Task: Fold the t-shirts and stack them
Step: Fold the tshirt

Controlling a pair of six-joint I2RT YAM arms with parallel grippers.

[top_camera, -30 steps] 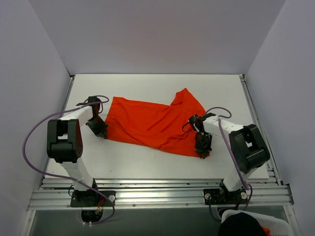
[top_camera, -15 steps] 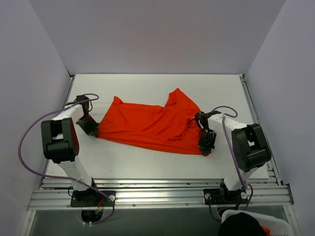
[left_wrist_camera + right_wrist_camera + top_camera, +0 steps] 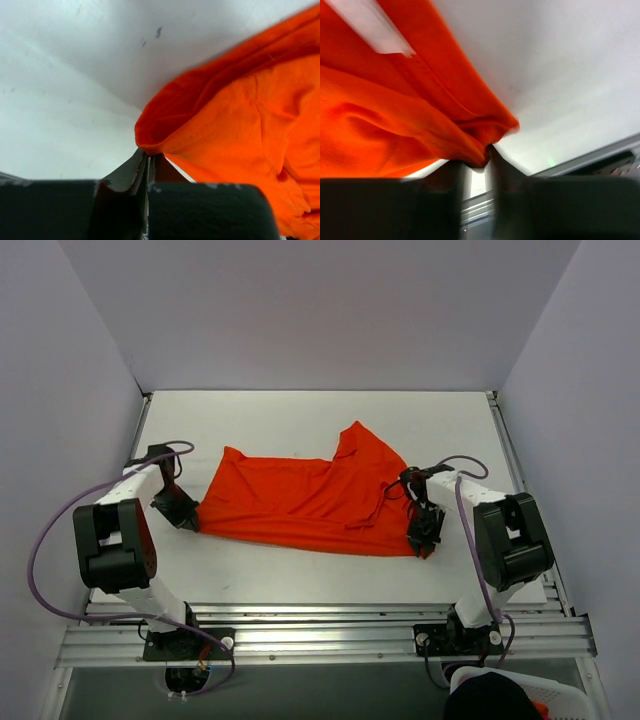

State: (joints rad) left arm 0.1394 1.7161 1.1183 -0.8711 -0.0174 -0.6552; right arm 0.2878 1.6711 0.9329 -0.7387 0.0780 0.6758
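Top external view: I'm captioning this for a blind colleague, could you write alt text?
An orange-red t-shirt lies spread and wrinkled across a white table, seen from above. The left claw pinches its near left corner and the right claw pinches its near right corner.

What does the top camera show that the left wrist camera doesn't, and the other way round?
Only the top view shows the whole orange-red t-shirt spread between both arms, the right gripper at its right corner, and a white basket at the bottom right. Only the left wrist view shows, close up, the fingers shut on a folded corner of cloth, and small dark specks on the table. Both show the left gripper holding the shirt's left end.
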